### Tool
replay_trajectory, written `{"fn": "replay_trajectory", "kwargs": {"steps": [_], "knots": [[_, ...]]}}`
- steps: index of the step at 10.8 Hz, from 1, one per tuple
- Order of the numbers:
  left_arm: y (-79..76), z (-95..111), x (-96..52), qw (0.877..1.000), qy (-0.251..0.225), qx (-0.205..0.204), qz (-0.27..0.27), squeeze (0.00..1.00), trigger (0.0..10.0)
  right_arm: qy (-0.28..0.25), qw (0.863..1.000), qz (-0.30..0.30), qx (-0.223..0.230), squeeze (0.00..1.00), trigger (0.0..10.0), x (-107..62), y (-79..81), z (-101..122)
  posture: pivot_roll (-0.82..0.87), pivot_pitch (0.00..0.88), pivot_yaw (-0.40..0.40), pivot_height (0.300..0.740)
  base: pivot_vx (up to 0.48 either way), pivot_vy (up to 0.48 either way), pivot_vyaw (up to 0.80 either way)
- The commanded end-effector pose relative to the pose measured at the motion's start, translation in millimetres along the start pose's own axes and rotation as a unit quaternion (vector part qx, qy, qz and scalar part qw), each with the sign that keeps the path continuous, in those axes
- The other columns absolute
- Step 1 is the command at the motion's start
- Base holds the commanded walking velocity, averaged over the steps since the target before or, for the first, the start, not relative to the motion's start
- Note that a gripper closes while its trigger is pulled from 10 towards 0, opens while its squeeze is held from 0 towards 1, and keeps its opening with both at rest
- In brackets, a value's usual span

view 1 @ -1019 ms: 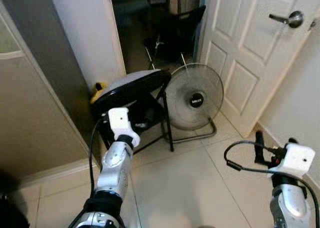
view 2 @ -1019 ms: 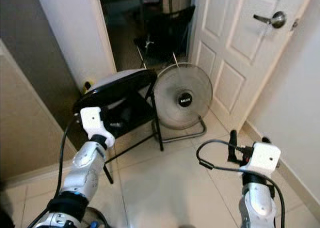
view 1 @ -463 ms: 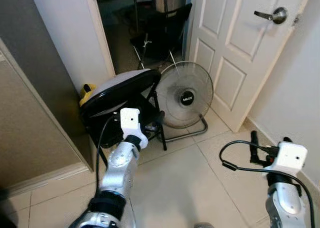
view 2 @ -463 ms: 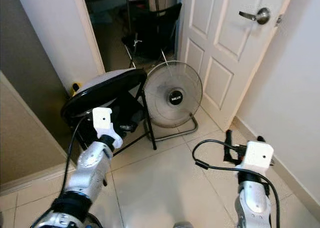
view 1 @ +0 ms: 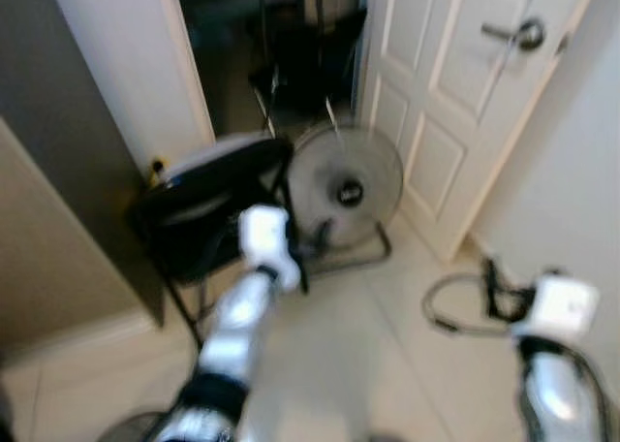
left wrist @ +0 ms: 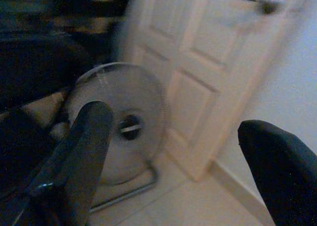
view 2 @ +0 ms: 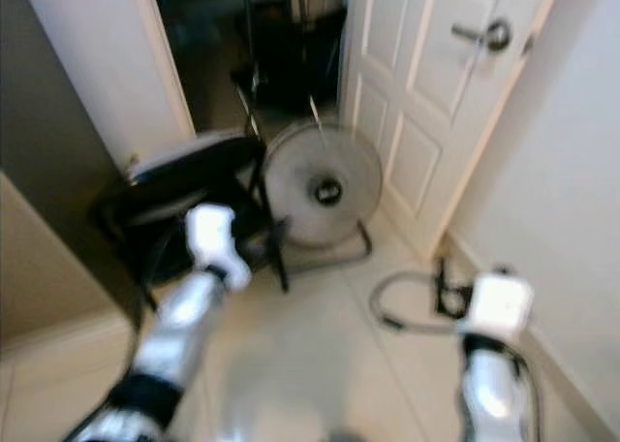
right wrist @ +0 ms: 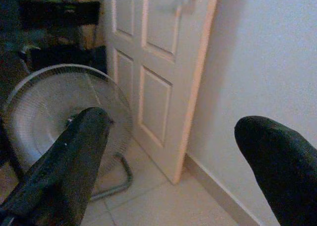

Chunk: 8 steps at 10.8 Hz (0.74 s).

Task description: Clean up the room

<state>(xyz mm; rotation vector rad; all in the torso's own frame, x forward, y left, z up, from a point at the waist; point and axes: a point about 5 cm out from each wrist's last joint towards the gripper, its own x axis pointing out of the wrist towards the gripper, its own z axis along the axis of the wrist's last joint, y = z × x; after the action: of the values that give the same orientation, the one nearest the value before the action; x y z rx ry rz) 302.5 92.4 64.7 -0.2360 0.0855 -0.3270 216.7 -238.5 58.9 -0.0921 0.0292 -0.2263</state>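
Two silver arms are reaching forward over the pale tiled floor point(view 1: 387, 345), and the head pictures are looking blurry. The left gripper point(left wrist: 178, 161) is sitting wide open with nothing in it, held up in front of the black folding chair point(view 1: 208, 214). The right gripper point(right wrist: 173, 161) is also sitting wide open and empty, high over the floor near the wall point(view 2: 572, 268) on the robot's right.

The chair is standing by the open doorway point(view 1: 262, 54), on the robot's left side. A round floor fan point(view 1: 347, 195) is standing on the tiles just beside the chair, on its right, with its metal foot resting on the floor. The white door point(view 1: 465, 103) is standing open just behind the fan, and its silver handle point(view 1: 523, 35) is showing high up. Another dark chair point(view 2: 291, 64) is sitting farther back in the dim room past the doorway. Something small and yellow point(view 1: 155, 166) is peeking out behind the black chair, too blurry to tell what it is.
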Motion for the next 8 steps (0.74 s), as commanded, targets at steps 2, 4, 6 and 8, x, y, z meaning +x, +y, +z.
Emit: {"fn": "replay_trajectory", "kwargs": {"steps": [2,4,6,8], "knots": [[7.5,2,3.9,0.999,0.000,-0.017,0.050,0.00,10.0,-0.002,1.000,-0.006,-0.004,0.00,10.0,-0.9,-5.7,2,-0.28,0.000,0.066,0.736,0.000,0.000,0.00],[26.8,-1,-5.0,0.996,0.006,-0.013,0.085,0.00,10.0,0.001,0.998,0.053,-0.019,0.00,10.0,1.1,6.0,2,-0.27,0.003,0.064,0.736,0.000,0.000,0.00],[26.9,1,-8.5,0.997,-0.002,-0.011,0.079,0.00,10.0,0.000,0.999,0.048,-0.016,0.00,10.0,3.5,2.3,4,-0.27,0.004,0.065,0.736,0.000,0.000,0.00],[23.9,1,-6.9,0.997,-0.002,0.027,0.075,0.00,10.0,0.010,0.999,0.043,-0.025,0.00,10.0,3.4,4.0,1,-0.28,0.003,0.069,0.736,0.000,0.000,0.00]]}}
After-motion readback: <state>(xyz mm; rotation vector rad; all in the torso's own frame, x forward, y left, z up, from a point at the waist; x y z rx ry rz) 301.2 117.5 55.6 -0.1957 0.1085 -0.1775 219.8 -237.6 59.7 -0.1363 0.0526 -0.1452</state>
